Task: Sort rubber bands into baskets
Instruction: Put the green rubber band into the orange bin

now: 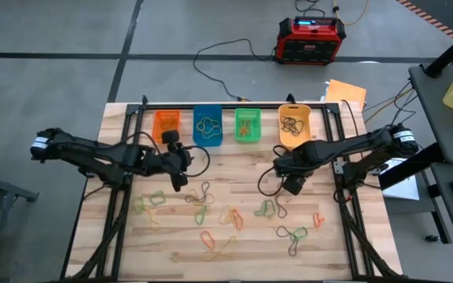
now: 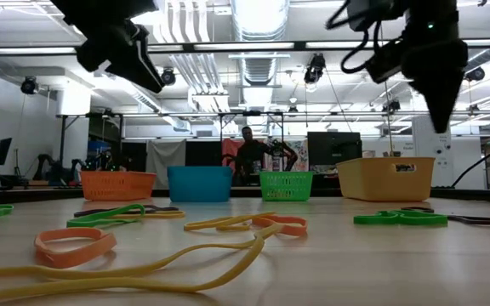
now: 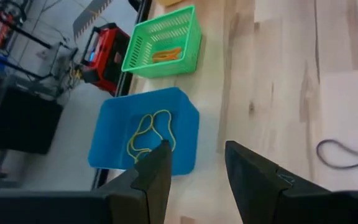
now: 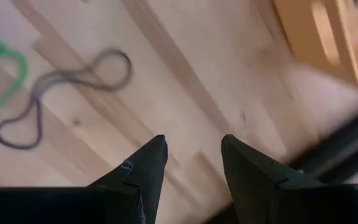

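Four baskets stand in a row along the table's far edge: orange (image 1: 166,124), blue (image 1: 208,126), green (image 1: 248,124) and yellow-orange (image 1: 294,124). The blue basket (image 3: 145,134) holds a yellow band, the green basket (image 3: 163,43) an orange one. Several rubber bands lie loose on the table's near half, among them a black one (image 1: 199,192) and a green one (image 1: 266,208). My left gripper (image 3: 194,146) hangs open above the table, near the blue basket. My right gripper (image 4: 193,140) points down, open, over bare wood between the yellow-orange basket (image 4: 328,37) and a black band (image 4: 61,93).
A red-and-black box (image 1: 311,38) with cables sits on the floor beyond the table. Dark frame rails run along the table's left (image 1: 116,212) and right (image 1: 352,220) sides. A person (image 2: 247,153) shows far behind the baskets. Bare wood lies between the baskets and the bands.
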You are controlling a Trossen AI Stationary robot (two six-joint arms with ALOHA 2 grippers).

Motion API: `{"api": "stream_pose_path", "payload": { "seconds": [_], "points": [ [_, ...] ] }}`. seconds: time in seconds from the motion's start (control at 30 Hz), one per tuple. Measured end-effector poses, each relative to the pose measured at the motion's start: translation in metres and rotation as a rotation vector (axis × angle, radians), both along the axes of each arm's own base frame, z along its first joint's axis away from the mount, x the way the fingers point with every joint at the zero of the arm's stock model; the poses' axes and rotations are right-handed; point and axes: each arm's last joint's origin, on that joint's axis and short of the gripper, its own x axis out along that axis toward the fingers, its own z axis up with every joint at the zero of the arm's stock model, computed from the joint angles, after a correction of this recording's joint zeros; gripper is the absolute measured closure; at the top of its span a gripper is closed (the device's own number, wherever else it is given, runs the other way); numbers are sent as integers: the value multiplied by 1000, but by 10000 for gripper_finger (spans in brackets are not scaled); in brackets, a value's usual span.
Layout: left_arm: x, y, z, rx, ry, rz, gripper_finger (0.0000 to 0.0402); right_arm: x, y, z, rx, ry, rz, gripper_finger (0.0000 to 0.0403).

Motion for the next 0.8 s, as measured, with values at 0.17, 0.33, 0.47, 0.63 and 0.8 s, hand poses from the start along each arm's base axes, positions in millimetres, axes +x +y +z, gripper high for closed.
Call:
{"api": "stream_pose_path", "payload": {
  "seconds": [0.17,0.33,0.47,0.63,0.8],
  "points": [
    [0,5,0,29,24,-8,267,-10,2,5,59,43,-85,257],
    [1,13,0,18,22,8,267,-22,1,17,57,-18,-170,251],
    [5,17,2,-36,11,-57,267,-32,-1,22,-14,-99,-265,244],
    [7,21,4,-17,-2,-71,267,-33,1,11,5,-179,-298,234],
    [8,20,3,-33,-2,-91,267,-30,10,-3,82,-180,-280,225]
  ]
}}
